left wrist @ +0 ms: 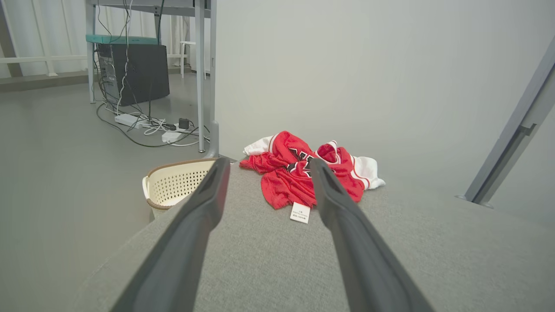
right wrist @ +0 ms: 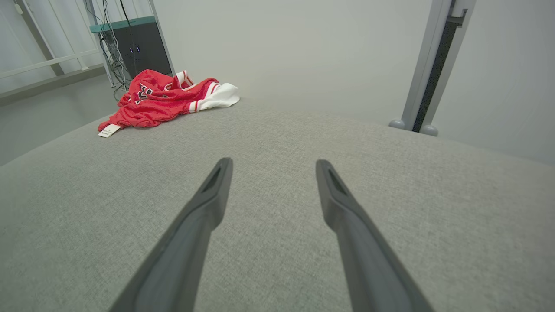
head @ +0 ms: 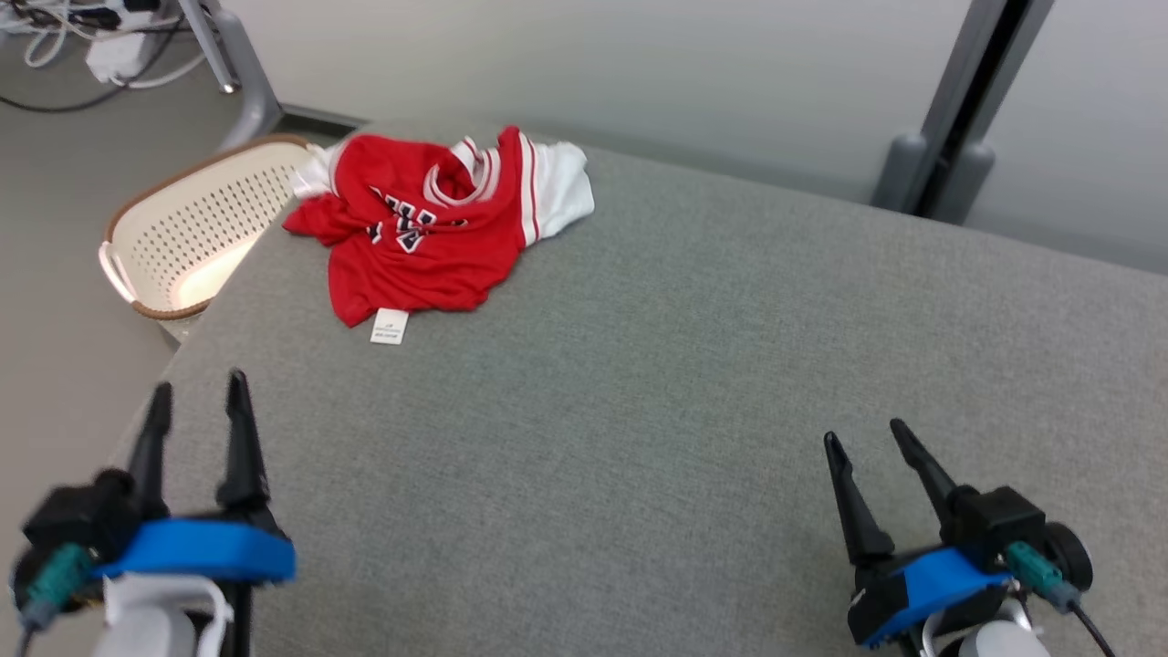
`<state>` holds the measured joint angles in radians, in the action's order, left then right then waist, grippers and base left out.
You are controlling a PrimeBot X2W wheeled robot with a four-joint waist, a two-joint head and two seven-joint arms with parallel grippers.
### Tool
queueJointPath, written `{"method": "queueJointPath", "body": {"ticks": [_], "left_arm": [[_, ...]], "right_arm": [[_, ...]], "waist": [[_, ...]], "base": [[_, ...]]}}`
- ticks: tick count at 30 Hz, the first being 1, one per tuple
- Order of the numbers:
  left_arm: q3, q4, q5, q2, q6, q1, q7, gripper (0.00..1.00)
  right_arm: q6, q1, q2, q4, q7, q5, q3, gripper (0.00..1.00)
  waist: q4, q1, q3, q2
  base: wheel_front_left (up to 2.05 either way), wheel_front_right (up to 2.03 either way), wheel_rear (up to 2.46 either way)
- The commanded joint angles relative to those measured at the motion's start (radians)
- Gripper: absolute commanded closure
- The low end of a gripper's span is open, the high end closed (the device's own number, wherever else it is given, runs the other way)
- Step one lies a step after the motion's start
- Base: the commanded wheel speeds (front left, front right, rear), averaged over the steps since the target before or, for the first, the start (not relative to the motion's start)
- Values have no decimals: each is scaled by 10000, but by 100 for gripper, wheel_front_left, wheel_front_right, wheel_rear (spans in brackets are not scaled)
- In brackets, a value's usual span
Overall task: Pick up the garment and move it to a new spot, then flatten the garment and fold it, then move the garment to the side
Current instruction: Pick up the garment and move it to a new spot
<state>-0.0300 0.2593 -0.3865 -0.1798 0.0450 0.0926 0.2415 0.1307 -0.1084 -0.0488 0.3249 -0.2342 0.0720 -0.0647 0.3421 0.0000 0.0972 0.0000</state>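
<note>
The garment (head: 429,228) is a red jersey with white trim, dark letters and a white tag, lying crumpled at the far left corner of the grey padded table (head: 657,383). It also shows in the left wrist view (left wrist: 282,182) and the right wrist view (right wrist: 160,97). My left gripper (head: 199,392) hovers open at the near left edge, well short of the garment. In its own view the left gripper (left wrist: 266,167) points toward the jersey. My right gripper (head: 865,436) is open at the near right, over bare fabric, with nothing between its fingers (right wrist: 271,167).
A cream perforated laundry basket (head: 196,228) stands on the floor just beyond the table's far left corner, beside the garment. Cables and a power strip (left wrist: 143,125) lie on the floor under a desk. A grey post (head: 967,109) rises behind the table's far right.
</note>
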Motion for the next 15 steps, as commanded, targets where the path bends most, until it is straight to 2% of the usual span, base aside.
{"method": "queueJointPath", "body": {"ticks": [1, 8, 10, 12, 15], "left_arm": [[122, -265, 130, -348, 1, 590, -151, 0], [580, -1080, 78, -1592, 23, 3705, -1375, 0], [677, -867, -95, -1805, 63, 4803, -1776, 0], [872, -379, -741, -1722, 153, 5896, -2280, 0], [836, 505, -934, -2164, 282, 7307, -3044, 0]], "right_arm": [[1, -251, -26, -207, 121, -219, 92, 0], [1, -1223, -29, -1450, 779, -1092, 401, 0], [1, -1488, -29, -1819, 972, -1257, 412, 0], [1, -1747, -29, -2171, 1176, -1394, 385, 0], [1, -2133, -30, -2744, 1440, -1380, 293, 0]], "waist": [[-74, 0, 262, 0], [-781, 0, 1729, 0], [-1028, 0, 2228, 0], [-1316, 0, 2738, 0], [-1784, 0, 3577, 0]], "base": [[0, 0, 0], [0, 0, 0], [0, 0, 0], [0, 0, 0], [0, 0, 0]]}}
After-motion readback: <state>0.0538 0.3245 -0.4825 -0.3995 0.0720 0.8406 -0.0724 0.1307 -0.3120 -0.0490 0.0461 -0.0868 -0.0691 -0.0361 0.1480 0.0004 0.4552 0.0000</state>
